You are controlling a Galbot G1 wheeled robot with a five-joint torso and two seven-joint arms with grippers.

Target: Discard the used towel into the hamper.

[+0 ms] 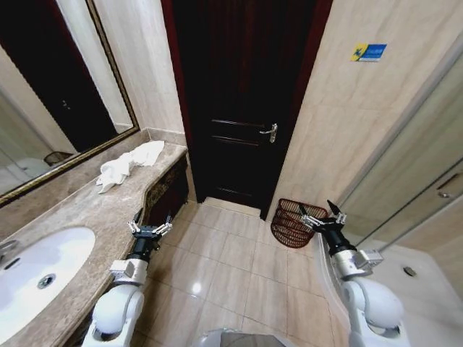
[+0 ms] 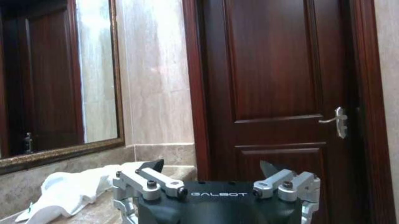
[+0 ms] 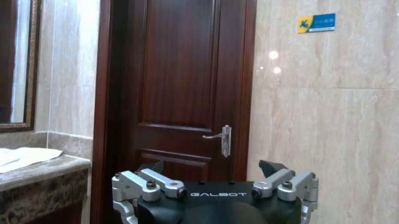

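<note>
bathroom seen from the head view: marble counter (image 1: 94,210) along the left wall, white sink (image 1: 40,271) sunk into its near end, framed mirror (image 1: 51,94) above. white towel (image 1: 130,163) crumpled on the far end of the counter, close to the corner by the dark wooden door (image 1: 239,94), untouched by either arm; also visible in the left wrist view (image 2: 68,191) as a loose heap on the marble, and as a pale flat edge on the counter in the right wrist view (image 3: 22,157). hamper (image 1: 293,223), a round reddish-brown wire basket with thin ribs, on the tiled floor (image 1: 231,267) right of the door, against the beige wall, appearing tipped with its open mouth turned toward the camera. left gripper (image 1: 150,229) raised beside the front edge of the counter, near the sink end, well apart from the towel, fingers spread wide and holding nothing; same spread seen from the left wrist view (image 2: 215,172), black fingertips apart with the door behind. right gripper (image 1: 323,217) up on the right side, overlapping the hamper's rim in the head view, though whether touching or merely in front cannot be told; fingers likewise spread and empty, confirmed in the right wrist view (image 3: 215,170). silver door handle (image 1: 270,132) on the door's right side. small blue and yellow sign (image 1: 368,52) high on the wall right of the door. glass shower panel (image 1: 419,166) at far right.
</note>
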